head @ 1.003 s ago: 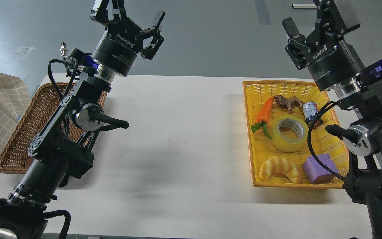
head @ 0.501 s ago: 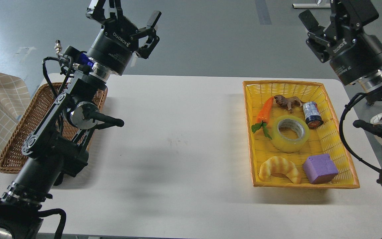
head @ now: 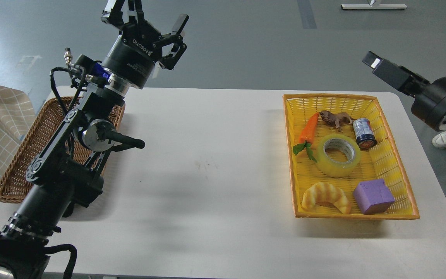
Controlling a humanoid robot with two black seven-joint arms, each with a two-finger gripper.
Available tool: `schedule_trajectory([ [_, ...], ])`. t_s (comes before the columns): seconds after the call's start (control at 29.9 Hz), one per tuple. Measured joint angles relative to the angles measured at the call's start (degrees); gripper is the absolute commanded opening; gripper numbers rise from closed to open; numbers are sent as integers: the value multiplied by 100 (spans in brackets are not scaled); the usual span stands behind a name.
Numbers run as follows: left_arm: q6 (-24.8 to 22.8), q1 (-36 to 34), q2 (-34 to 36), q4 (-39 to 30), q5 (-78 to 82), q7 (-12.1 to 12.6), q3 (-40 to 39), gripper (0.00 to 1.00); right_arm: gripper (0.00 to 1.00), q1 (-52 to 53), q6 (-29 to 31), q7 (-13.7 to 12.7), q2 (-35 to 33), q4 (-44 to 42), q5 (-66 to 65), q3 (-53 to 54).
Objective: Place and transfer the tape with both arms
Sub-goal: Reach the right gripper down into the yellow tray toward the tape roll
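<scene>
The tape (head: 338, 155), a wide translucent yellow roll with a grey-white core, lies flat in the middle of the yellow basket (head: 329, 96) at the table's right. My left gripper (head: 145, 15) is open and empty, raised high above the table's back left, far from the tape. My right gripper (head: 373, 61) is raised off the table's back right corner, beyond and right of the basket. It is seen side-on, so its fingers cannot be told apart. Nothing shows in it.
The yellow basket also holds a carrot (head: 309, 130), a brown toy animal (head: 336, 118), a small can (head: 363, 133), a striped croissant (head: 325, 197) and a purple block (head: 373, 195). A brown wicker basket (head: 18, 166) sits at the table's left edge, partly behind my left arm.
My right arm has swung down and out to the right, off the yellow basket, uncovering it. My left arm has barely moved. The tape has not moved.
</scene>
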Motion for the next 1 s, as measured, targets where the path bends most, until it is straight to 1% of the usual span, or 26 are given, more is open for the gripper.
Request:
schedule_trajectory([
  [0.13, 1, 15, 4, 7, -6, -6, -39, 98, 97, -14, -3, 379, -38, -207, -806, -216],
  [0.23, 1, 17, 23, 21, -10, -7, -53, 98, 97, -9, -22, 504, 13, -348, -1296, -374],
  [0.33, -4, 17, 71, 24, -10, -13, -65, 98, 96, -6, -31, 541, 162, -466, -1604, -452],
  [0.5, -3, 25, 97, 32, -27, -23, -100, 98, 95, -14, -78, 553, 249, -678, -1717, -466],
  [0.67, -3, 64, 130, 54, -164, -22, -123, 98, 95, -108, -376, 548, 537, -1265, -1721, -505],
  [0.8, -9, 36, 202, 100, -185, -9, -118, 98, 95, -188, -476, 518, 751, -1632, -1722, -604],
  [1.0, -17, 17, 277, 129, -186, -8, -97, 98, 95, -219, -543, 511, 853, -1848, -1777, -887],
])
